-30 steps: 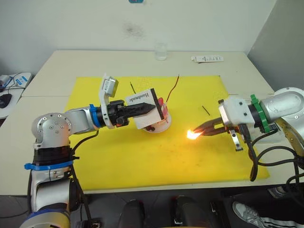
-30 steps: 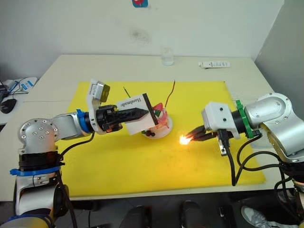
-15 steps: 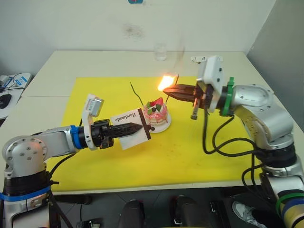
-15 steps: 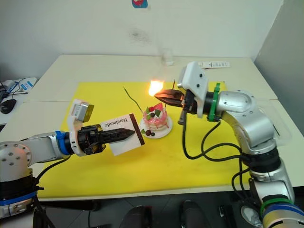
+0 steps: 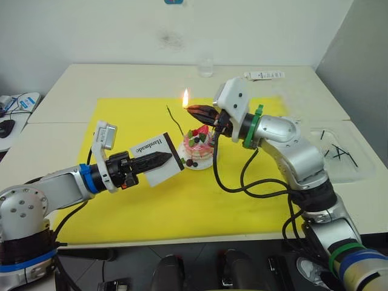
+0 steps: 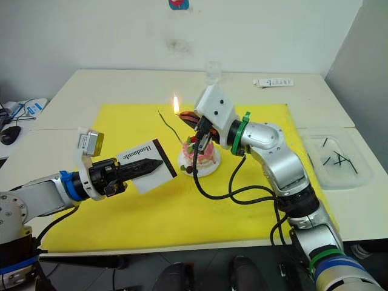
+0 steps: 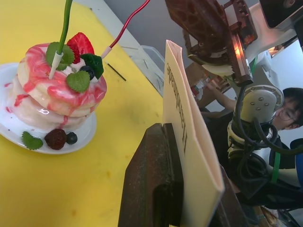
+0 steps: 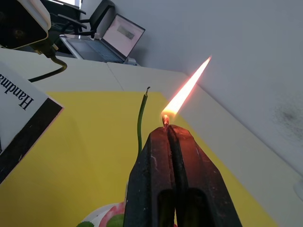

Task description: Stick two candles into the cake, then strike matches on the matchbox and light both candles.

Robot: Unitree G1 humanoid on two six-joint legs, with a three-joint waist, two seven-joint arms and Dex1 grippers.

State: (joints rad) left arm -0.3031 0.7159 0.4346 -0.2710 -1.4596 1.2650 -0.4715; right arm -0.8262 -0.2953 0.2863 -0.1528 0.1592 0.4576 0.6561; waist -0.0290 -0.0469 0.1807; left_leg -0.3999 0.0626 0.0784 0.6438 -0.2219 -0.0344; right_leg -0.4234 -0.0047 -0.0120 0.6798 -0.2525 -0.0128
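Two candles (image 7: 64, 28) upright in pink cake (image 7: 57, 97)

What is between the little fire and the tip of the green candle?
Nothing. In the right wrist view, the flame on the match pinched in the right hand sits beside the thin wavy green candle, with a bare gap between them.

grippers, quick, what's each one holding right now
Left gripper: shut on the matchbox.
Right gripper: shut on a burning match, flame near the green candle.

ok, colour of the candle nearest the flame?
Green candle, clearest in the right wrist view.
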